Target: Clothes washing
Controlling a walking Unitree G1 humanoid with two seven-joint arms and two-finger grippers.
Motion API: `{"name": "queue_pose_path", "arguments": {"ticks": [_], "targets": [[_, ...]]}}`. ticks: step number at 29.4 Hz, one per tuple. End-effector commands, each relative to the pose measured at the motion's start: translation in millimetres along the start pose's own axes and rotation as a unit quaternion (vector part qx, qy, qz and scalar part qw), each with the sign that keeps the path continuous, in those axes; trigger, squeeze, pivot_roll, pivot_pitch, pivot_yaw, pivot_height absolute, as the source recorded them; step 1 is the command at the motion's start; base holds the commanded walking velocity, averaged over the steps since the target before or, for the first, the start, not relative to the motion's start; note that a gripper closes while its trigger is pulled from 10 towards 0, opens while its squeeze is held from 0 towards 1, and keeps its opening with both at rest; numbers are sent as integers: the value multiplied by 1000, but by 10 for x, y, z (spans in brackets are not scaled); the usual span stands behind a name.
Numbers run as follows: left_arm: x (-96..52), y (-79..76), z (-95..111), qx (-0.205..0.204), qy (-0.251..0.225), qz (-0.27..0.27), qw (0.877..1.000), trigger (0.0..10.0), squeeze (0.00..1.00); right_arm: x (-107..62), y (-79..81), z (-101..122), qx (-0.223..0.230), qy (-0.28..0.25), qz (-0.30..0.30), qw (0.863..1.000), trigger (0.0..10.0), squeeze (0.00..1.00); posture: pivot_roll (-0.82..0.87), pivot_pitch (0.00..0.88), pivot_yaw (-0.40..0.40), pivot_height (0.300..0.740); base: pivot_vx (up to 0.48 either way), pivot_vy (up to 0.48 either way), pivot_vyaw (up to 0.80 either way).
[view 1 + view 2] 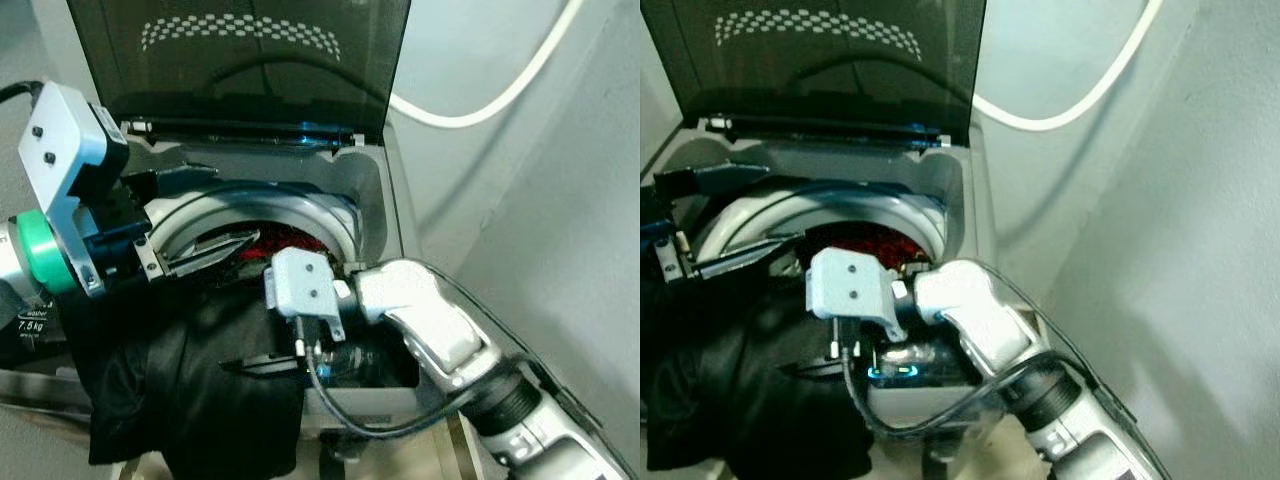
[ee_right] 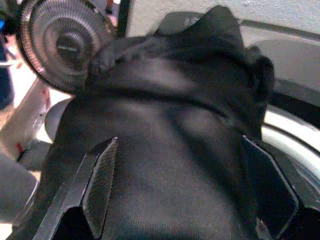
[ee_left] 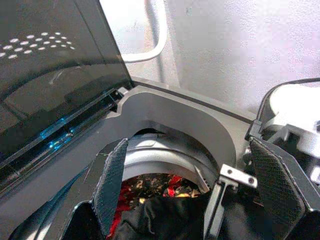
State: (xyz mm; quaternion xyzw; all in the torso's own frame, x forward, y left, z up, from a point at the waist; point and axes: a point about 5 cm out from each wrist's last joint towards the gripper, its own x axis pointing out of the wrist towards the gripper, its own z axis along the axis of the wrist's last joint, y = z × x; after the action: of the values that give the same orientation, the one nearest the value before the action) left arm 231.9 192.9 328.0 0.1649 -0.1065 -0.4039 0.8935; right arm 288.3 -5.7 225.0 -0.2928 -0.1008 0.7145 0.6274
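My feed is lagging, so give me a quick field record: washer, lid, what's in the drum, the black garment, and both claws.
washer: top-loader, against a white wall
lid: dark tinted lid, raised
drum contents: red patterned laundry inside
black garment: dark cloth draped over the front rim, hanging outside
left claw: open, fingers over the drum opening
right claw: open, fingers either side of the black garment, not closed on it
hose: white hose along the wall behind
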Motion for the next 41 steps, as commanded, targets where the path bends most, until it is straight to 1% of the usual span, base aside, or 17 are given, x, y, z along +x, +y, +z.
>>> {"name": "queue_pose_path", "arguments": {"ticks": [1, 4, 5, 6, 7, 8, 9, 11, 12, 18, 26, 37, 41], "targets": [[18, -36, -6, -1, -2, -10, 1000, 10000, 0, 19, 35, -60, 2, 20, 28, 999, 10000, 0, 111, 81, 19, 740, 0, 0, 0], [17, -39, -10, -2, -2, -9, 1000, 10000, 0, 11, 33, -60, 3, 22, 35, 999, 10000, 0, 109, 81, 15, 740, 0, 0, 0], [15, -37, -14, -2, -1, -9, 1000, 10000, 0, 3, 30, -62, 3, 23, 41, 999, 8902, 0, 109, 81, 15, 740, 0, 0, 0], [15, -37, -14, -2, -1, -9, 1000, 10000, 0, 3, 30, -62, 3, 23, 41, 999, 8902, 0, 109, 81, 15, 740, 0, 0, 0], [14, -37, -17, -3, -1, -8, 1000, 10000, 0, -7, 32, -65, 3, 25, 47, 999, 5451, 0, 110, 82, 12, 740, 0, 0, 0], [14, -37, -17, -3, -1, -8, 1000, 10000, 0, -7, 32, -65, 3, 25, 47, 999, 5451, 0, 110, 82, 12, 740, 0, 0, 0], [14, -37, -18, -3, -1, -8, 1000, 10000, 0, -12, 28, -71, 2, 27, 49, 998, 2902, 0, 110, 81, 13, 740, 0, 0, 0], [14, -37, -19, -3, -1, -7, 1000, 10000, 0, -13, 22, -76, 1, 29, 49, 998, 2902, 0, 109, 80, 13, 740, 0, 0, 0], [15, -35, -18, -3, -2, -7, 1000, 10000, 0, -11, 11, -79, 0, 29, 46, 999, 0, 0, 110, 81, 15, 740, 0, 0, 0], [18, -31, -16, -4, -2, -8, 1000, 10000, 0, -5, -14, -76, -2, 29, 38, 999, 0, 0, 110, 80, 18, 740, 0, 0, 0], [25, -30, -13, -4, -4, -7, 1000, 10000, 0, 10, -86, -64, -5, 26, 16, 1000, 0, 0, 110, 77, 18, 740, 0, 0, 0], [27, -28, -5, -5, -6, -3, 1000, 10000, 0, 18, -124, -55, -3, 20, 5, 1000, 0, 0, 115, 79, 14, 740, 0, 0, 0], [30, -26, -2, -6, -8, -2, 1000, 10000, 0, 17, -151, -45, -4, 16, -7, 1000, 0, 0, 114, 80, 13, 740, 0, 0, 0]]}}
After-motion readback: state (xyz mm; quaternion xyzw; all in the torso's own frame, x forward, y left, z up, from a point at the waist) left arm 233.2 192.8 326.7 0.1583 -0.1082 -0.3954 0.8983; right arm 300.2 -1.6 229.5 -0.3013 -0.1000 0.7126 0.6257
